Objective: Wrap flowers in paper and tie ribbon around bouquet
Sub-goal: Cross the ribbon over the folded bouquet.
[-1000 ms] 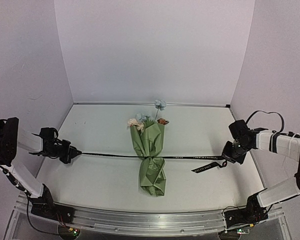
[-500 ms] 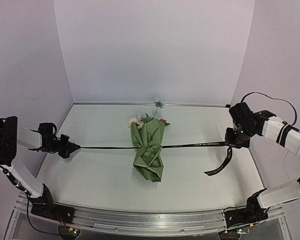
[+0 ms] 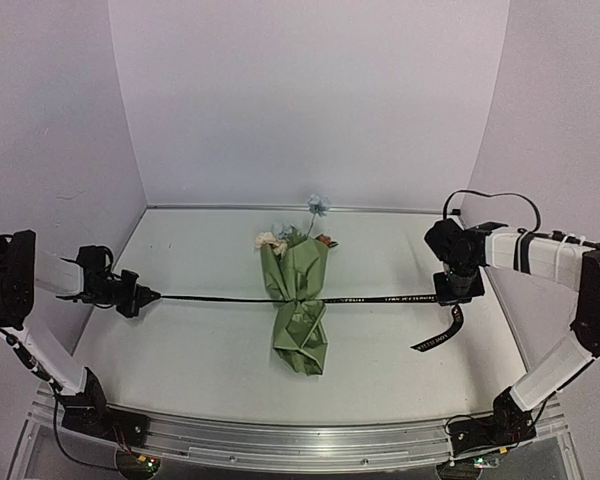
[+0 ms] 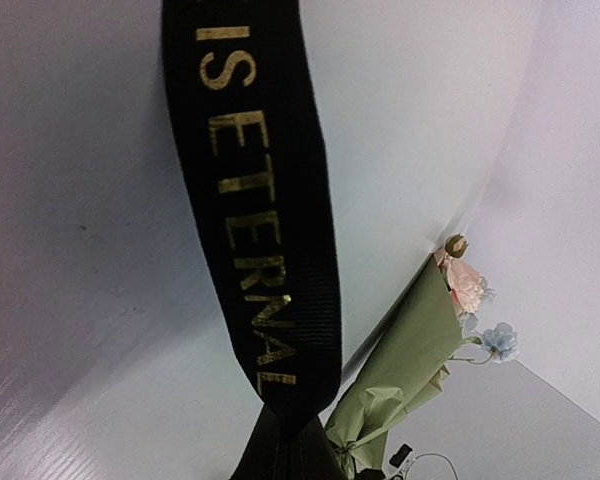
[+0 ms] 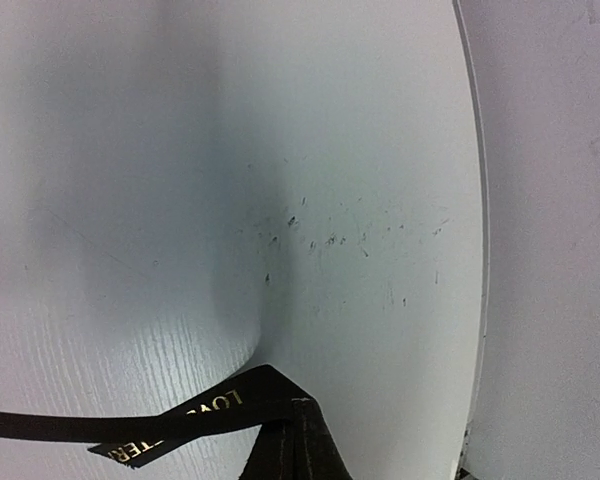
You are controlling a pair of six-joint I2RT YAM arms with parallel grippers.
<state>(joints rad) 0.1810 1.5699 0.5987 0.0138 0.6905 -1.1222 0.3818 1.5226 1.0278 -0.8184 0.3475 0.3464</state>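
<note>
Your bouquet [image 3: 298, 335] lay at the middle of the table [image 3: 180, 350], its olive paper [image 3: 302, 270] pinched at the waist and the flowers [image 3: 318, 207] poking out of the far end. The black ribbon [image 3: 220, 298] ran taut across that waist, side to side. Your left gripper [image 3: 153, 296] was clamped on one end and your right gripper [image 3: 457, 298] near the other, a loose tail curling down beside it.

A pale worktop [image 3: 180, 350] carries the olive-green bouquet [image 3: 298, 310], lying near its centre with its blooms [image 3: 273, 241] toward the far edge.
</note>
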